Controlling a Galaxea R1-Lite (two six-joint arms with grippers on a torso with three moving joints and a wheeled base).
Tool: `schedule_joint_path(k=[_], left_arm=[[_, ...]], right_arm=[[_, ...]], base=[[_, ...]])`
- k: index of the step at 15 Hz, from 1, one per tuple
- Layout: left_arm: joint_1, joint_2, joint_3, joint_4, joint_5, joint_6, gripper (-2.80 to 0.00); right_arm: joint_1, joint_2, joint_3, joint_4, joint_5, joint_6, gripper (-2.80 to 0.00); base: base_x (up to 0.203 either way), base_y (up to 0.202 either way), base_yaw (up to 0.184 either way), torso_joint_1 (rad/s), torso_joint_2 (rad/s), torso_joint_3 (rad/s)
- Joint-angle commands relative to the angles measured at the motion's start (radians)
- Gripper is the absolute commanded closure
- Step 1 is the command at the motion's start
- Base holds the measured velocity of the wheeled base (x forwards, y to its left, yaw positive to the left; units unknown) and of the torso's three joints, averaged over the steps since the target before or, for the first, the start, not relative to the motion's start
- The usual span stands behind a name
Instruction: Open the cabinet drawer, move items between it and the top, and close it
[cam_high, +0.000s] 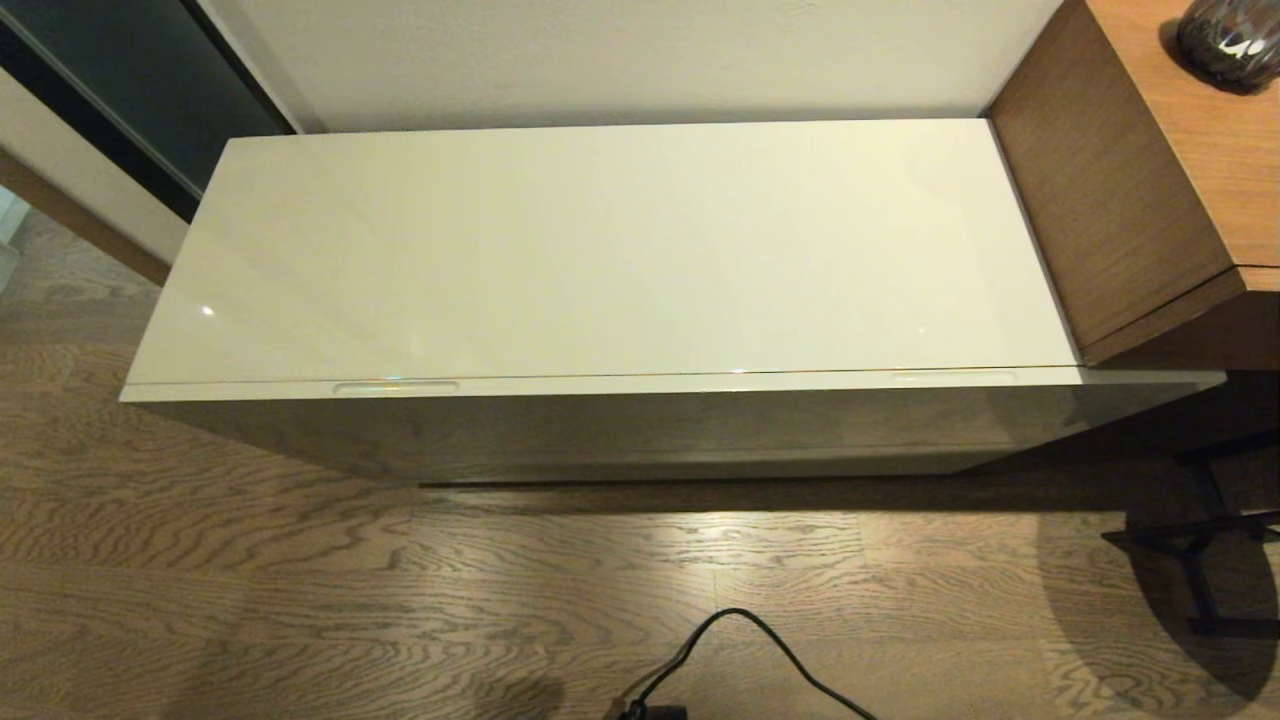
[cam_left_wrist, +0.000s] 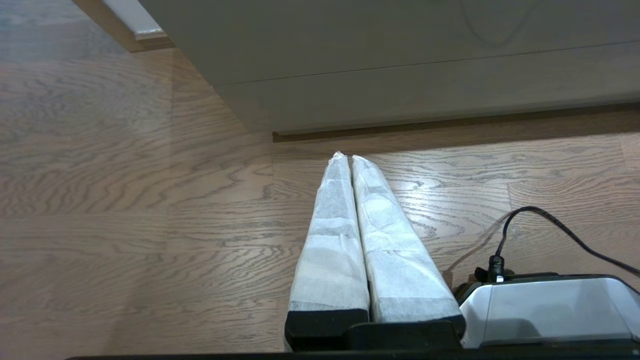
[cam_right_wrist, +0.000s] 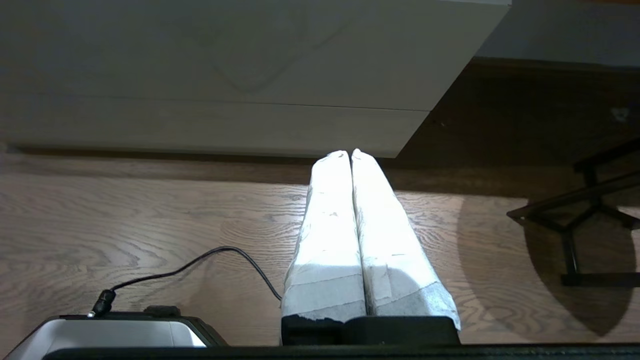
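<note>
Drawer is fully shut, a glossy beige strip across mid-frame under the top, with recessed pulls at left and right; no slippers visible. Left gripper and right gripper both hang low over the floor near the cabinet base, fingers pressed together, empty. Risk: the pulls are shallow and glossy, so a fingertip could slip out or skid across the front.

Setting: furnished domestic or hotel-type room. Evidence: low glossy cream cabinet standing against a plain pale wall, on grey-brown wood-grain plank floor. Taller brown wood-grain desk abuts the cabinet's right end, carrying a dark glass vase. Black cable trails on the floor in front of the cabinet.
</note>
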Motion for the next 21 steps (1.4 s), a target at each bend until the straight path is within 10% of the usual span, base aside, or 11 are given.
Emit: schedule_joint_path(k=[1, 21], left_arm=[[0.0, 0.002, 0.0, 0.003, -0.001, -0.006, 0.0], [0.0, 0.002, 0.0, 0.003, 0.001, -0.007, 0.0]], right_arm=[[0.0, 0.004, 0.002, -0.001, -0.004, 0.041, 0.0], [0.0, 0.004, 0.002, 0.063, -0.005, 0.101, 0.0]], base=[[0.0, 0.0, 0.0, 0.0, 0.0, 0.0], [0.0, 0.0, 0.0, 0.0, 0.0, 0.0]])
